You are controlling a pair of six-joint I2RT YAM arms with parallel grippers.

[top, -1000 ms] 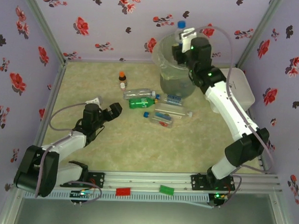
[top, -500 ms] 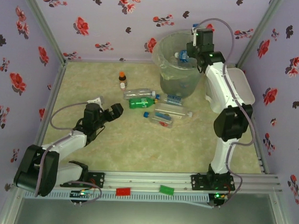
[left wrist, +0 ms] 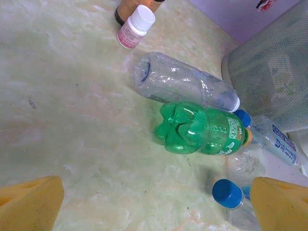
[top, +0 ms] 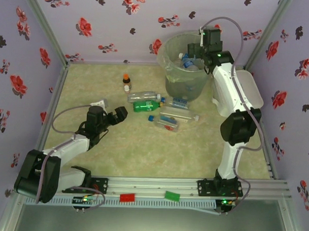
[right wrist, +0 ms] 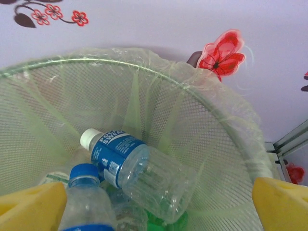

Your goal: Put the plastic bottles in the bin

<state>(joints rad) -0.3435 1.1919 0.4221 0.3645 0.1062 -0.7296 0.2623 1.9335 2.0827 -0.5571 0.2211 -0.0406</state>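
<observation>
Spread wide, the right hand [right wrist: 157,199] hangs over the bin [top: 164,60], while the left hand [left wrist: 156,202], also spread, hovers near a green bottle [left wrist: 202,130].

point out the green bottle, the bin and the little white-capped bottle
green bottle [left wrist: 202,127]: left wrist view, middle of its body
bin [top: 182,88]: top external view, front wall below the rim
white-capped bottle [left wrist: 135,26]: left wrist view, just under the cap
</observation>
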